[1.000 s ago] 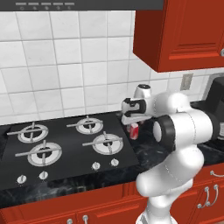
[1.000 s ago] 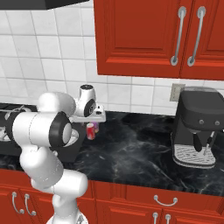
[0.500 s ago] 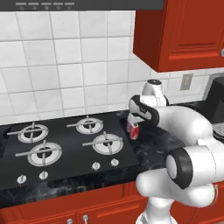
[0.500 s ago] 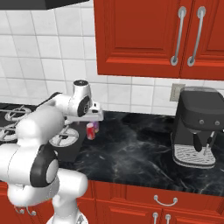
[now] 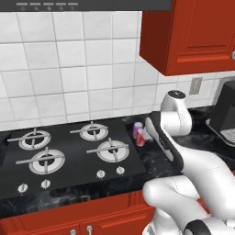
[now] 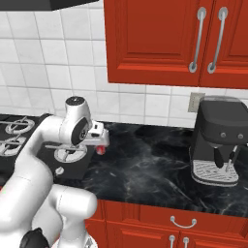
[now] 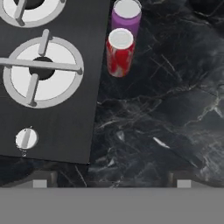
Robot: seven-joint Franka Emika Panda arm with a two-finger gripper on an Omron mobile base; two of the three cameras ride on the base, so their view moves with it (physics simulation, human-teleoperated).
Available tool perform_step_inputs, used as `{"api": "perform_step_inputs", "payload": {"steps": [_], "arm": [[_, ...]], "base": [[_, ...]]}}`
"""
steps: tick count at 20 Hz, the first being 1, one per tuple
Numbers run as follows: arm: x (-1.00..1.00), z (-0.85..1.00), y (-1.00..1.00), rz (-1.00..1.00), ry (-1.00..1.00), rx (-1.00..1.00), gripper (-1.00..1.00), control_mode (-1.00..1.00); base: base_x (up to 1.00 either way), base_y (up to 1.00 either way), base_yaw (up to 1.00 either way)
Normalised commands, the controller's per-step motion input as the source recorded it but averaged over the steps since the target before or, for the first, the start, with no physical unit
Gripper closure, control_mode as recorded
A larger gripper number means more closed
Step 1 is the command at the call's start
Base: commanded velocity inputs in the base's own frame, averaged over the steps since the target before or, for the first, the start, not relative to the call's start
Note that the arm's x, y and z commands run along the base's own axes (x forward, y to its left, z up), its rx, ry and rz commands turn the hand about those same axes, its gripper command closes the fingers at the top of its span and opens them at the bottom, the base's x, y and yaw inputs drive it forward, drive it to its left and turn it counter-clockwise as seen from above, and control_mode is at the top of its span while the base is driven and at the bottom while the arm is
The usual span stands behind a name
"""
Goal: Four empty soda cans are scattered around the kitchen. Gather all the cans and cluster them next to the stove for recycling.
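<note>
The white arm (image 5: 183, 156) is rising from the lower right of the left base view and bending back toward the middle of the frame, its hand sitting just right of the stove (image 5: 69, 151). In the right base view the same arm is arching from the lower left up to centre left, with the gripper (image 6: 99, 140) pointing down at the black marbled counter (image 6: 155, 169).

The stove is occupying the left half of the left base view; in the hand view its black plate and a ring burner are taking up the upper left.

Two soda cans are standing upright on the counter, just beside the stove's right edge. The red can (image 7: 120, 52) is sitting at upper centre of the hand view, and the pink-purple can (image 7: 126, 16) is standing directly above it in the frame, the two touching or nearly so. In the left base view both are showing at centre, partly hidden by the hand.

The finger tips (image 7: 40, 181) are standing spread wide at the bottom of the hand view, holding nothing, well apart from the cans.

Compared with a second ago, the forearm is lying lower and further forward, and the hand is sitting higher above the red can.
</note>
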Motion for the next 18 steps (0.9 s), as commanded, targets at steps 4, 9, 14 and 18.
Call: {"api": "perform_step_inputs", "payload": {"steps": [4, 9, 14, 18], "arm": [[-0.67, 0.34, 0.00, -0.12, -0.01, 0.00, -1.00, -1.00], [-0.49, 0.46, -0.05, -0.07, -0.03, 0.00, -1.00, -1.00], [0.00, 0.00, 0.00, 0.00, 0.00, 0.00, -1.00, 1.00], [0.00, 0.00, 0.00, 0.00, 0.00, 0.00, -1.00, 1.00]], "base": [[0.00, 0.00, 0.00], [0.00, 0.00, 0.00], [-0.80, -0.69, -0.02], [-0.73, -0.97, -0.11]]}}
